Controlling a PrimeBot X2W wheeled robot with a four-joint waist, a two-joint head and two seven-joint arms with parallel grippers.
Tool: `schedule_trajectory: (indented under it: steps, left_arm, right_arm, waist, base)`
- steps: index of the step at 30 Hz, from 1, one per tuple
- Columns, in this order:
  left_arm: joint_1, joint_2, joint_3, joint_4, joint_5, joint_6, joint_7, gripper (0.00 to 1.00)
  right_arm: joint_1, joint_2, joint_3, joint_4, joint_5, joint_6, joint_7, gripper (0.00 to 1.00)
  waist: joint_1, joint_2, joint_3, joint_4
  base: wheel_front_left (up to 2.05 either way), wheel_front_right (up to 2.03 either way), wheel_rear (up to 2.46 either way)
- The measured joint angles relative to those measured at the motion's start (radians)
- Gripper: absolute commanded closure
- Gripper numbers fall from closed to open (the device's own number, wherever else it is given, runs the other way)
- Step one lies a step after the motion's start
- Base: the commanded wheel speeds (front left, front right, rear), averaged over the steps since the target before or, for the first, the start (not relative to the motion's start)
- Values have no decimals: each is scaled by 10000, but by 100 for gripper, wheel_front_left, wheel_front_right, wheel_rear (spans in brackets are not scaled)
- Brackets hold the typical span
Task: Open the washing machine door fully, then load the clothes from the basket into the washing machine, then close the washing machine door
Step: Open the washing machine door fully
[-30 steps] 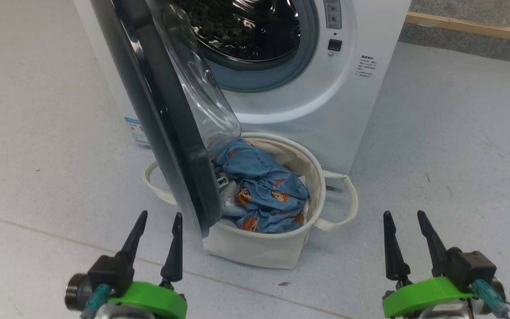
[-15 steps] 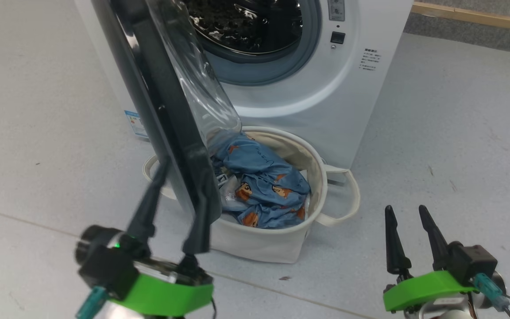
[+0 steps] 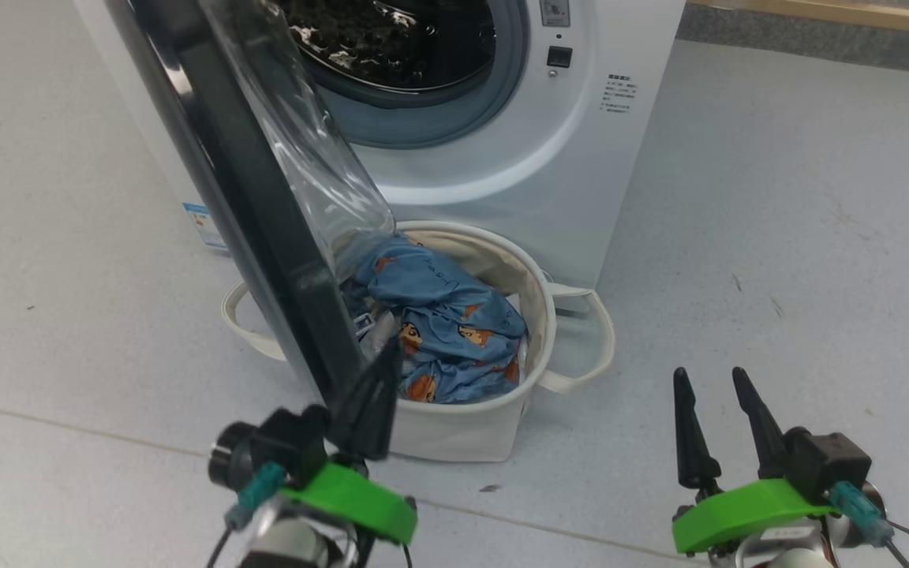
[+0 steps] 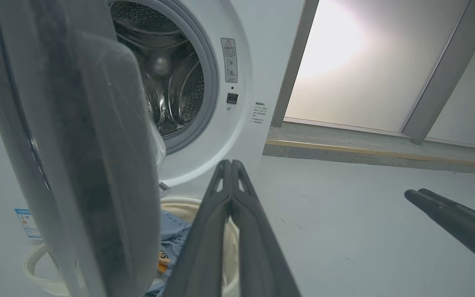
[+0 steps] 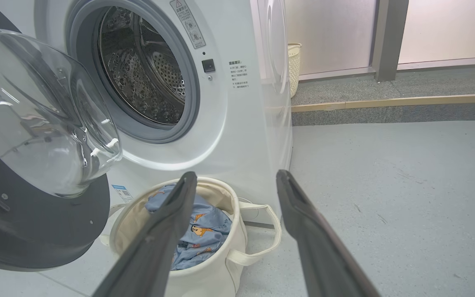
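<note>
Swinging in from the lower left, the left gripper [image 3: 388, 356] now sits against the lower edge of the washing machine door [image 3: 253, 205], on its inner, glass side, with its fingers drawn together. The whole head view has also slid a little, which is the camera's own shift. The right gripper [image 3: 708, 377] hangs low on the right with its fingers parted and nothing between them.

Judging by this, the first step is in hand. The door stands only part open, edge-on to the head camera and overhanging the left half of the basket [image 3: 454, 432]. The basket rests on the floor [image 3: 778, 197] just in front of the washing machine [image 3: 557, 173], with the clothes [image 3: 447, 319] heaped inside, none loaded yet. The next move probably calls for the clenched left fingers to press the inner face outward, toward the robot's left, following the arc about the hinge until the basket's mouth is uncovered. Whether the fingers already touch the door I cannot tell.

Seen from the left wrist, the left gripper [image 4: 231, 163] has its two tips pressed flat together, holding nothing, with the door [image 4: 76, 156] close on its left; the head view blurs this. From the right wrist, the released right gripper [image 5: 236, 175] frames the basket [image 5: 204, 284], and the glass bowl [image 5: 35, 119] bulges over the basket's rim. The drum [image 5: 138, 74] looks bare from there.
</note>
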Motion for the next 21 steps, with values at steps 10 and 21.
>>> schedule_trajectory:
  steps: [10, 21]
  left_arm:
    - [-1091, -113, 376, 1427, -410, 1164, -2, 100]
    - [-918, -100, 807, 1091, -426, 1503, 0, 100]
  right_arm:
    - [-221, 0, 151, 98, 75, 0, 0, 0]
    - [-249, 0, 186, 261, 163, 0, 0, 0]
  waist:
    - [0, 0, 248, 15]
    - [0, 0, 435, 1076]
  base:
    - [0, 0, 0]
    - [0, 0, 0]
